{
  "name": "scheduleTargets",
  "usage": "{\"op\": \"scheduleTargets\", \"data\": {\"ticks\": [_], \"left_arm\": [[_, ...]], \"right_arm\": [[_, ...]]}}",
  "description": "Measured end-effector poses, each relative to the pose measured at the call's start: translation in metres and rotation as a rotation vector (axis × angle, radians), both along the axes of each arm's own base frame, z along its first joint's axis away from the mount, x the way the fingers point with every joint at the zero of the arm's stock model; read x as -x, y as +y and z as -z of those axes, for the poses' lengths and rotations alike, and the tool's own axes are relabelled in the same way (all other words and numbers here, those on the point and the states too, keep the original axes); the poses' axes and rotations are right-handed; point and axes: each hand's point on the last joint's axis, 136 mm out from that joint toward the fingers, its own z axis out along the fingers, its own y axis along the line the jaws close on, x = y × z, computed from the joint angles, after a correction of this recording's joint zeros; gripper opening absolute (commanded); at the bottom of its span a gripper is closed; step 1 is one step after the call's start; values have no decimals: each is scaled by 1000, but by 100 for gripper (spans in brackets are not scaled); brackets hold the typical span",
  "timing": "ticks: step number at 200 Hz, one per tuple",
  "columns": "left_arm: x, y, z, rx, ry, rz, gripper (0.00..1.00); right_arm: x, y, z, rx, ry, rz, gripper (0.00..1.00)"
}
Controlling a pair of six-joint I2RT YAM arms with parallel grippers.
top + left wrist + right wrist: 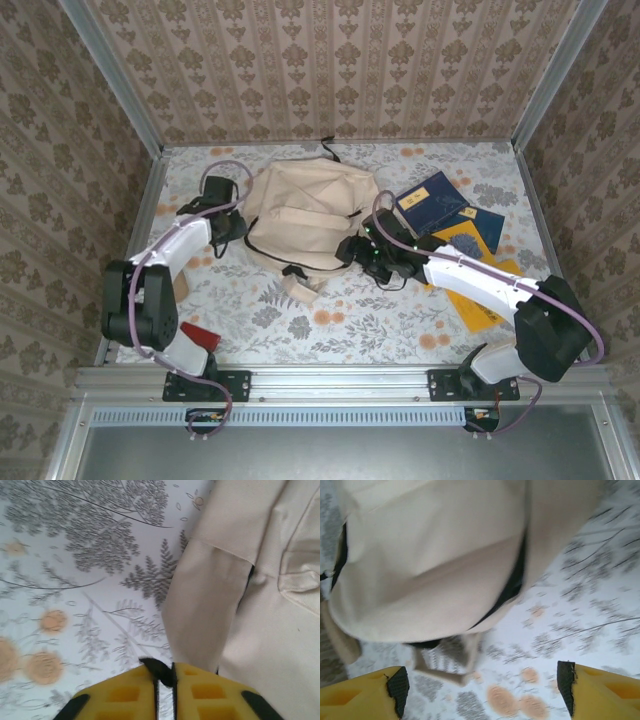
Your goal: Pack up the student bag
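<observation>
Seen from above, the student bag [310,215], a cream fabric backpack with dark zipper lines, lies flat on the floral tabletop [380,320], towards the far wall and between my two tools. My left tool [164,672] sits at the bag's left edge. In its wrist view the yellow fingers [120,695] stand almost together, with a thin slit between them, and a small black scrap [159,669] shows at their tips. I cannot tell whether that scrap is pinched or merely lies there. Cream fabric takes up the right side of that view, with the leaf print of the tabletop on the left. My right tool [482,682] is at the bag's near right corner, its fingers spread wide with nothing between them. Just ahead of it are the bag's rounded body, a dark zipper line and a cream strap [445,667] trailing onto the tabletop. Right of the bag lie two dark blue books [430,200] and, nearer me, a yellow book [480,305]. A red object [198,335] sits at the near left.
</observation>
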Motion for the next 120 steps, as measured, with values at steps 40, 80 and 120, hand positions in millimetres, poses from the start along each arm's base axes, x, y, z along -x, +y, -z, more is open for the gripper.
{"op": "scheduleTargets", "data": {"ticks": [40,80,120], "left_arm": [[13,-9,-38,79,-71,42,64],[20,-55,-42,202,-63,202,49],[19,-87,-2,244,57,277,30]], "right_arm": [[-15,-18,-9,93,-38,-36,80],[-36,5,-8,85,-54,-93,76],[-43,15,31,117,30,-113,71]]}}
